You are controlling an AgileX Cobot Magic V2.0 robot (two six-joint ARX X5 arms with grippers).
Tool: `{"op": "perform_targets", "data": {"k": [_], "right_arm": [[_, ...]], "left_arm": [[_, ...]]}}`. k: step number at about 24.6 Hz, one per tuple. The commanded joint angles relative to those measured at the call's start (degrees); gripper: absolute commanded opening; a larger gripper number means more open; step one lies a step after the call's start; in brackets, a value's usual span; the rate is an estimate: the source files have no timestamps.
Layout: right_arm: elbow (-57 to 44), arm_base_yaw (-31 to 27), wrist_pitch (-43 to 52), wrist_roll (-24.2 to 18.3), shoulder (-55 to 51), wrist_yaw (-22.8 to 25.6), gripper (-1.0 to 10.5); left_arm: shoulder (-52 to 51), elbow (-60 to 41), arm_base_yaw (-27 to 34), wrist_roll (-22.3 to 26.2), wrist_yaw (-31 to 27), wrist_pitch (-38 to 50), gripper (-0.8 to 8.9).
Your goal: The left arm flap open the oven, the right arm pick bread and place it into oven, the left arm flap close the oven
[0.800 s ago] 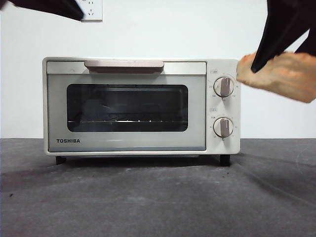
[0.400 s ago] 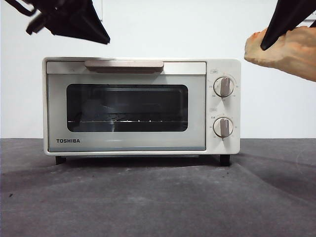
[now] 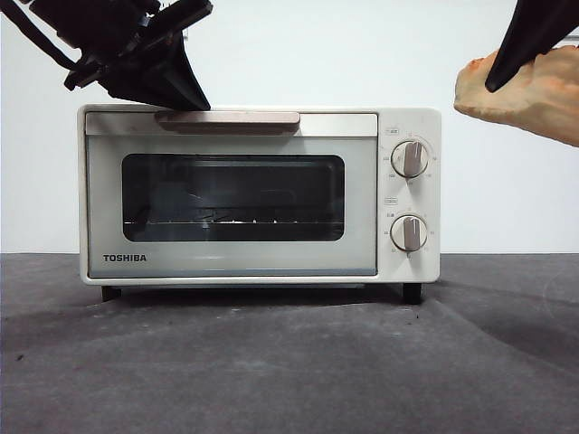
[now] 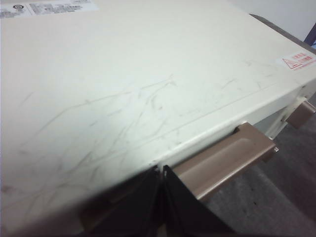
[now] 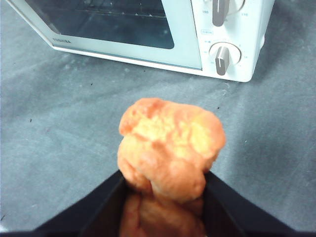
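Note:
The cream oven stands on the dark table with its glass door closed and its beige handle along the top front. My left gripper hangs just above the handle's left end; in the left wrist view its jaws are pressed together at the oven's top front edge beside the handle. My right gripper holds the lumpy golden-orange bread high in the air to the right of the oven. The right wrist view shows the bread clamped between its jaws, with the oven beyond.
Two round knobs sit on the oven's right panel. A white wall with a power socket is behind. The grey table surface stretches in front of the oven.
My left gripper has come down and rightward to the oven's handle. The bread in the right gripper has risen and shifted slightly right.

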Motion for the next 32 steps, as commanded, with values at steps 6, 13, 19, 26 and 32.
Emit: {"op": "perform_targets", "data": {"k": [6, 13, 19, 26, 32], "right_arm": [[1.2, 0.6, 0.5, -1.0, 0.2, -1.0, 1.9], [1.2, 0.6, 0.4, -1.7, 0.2, -1.0, 1.9], [1.2, 0.6, 0.4, -1.8, 0.2, -1.0, 1.9], [1.2, 0.6, 0.4, -2.0, 0.2, -1.0, 1.9], [1.2, 0.6, 0.4, -2.0, 0.2, -1.0, 1.9]], "left_arm": [[2.9, 1.1, -0.7, 1.7, -0.5, -0.8, 0.16], [3.0, 1.1, -2.8, 2.8, -0.5, -6.1, 0.16], [3.0, 1.1, -5.3, 2.8, -0.5, -12.0, 0.16], [3.0, 1.1, -8.2, 2.3, -0.3, -18.7, 0.16], [3.0, 1.1, -10.8, 1.8, -0.2, -25.8, 0.16]]}}
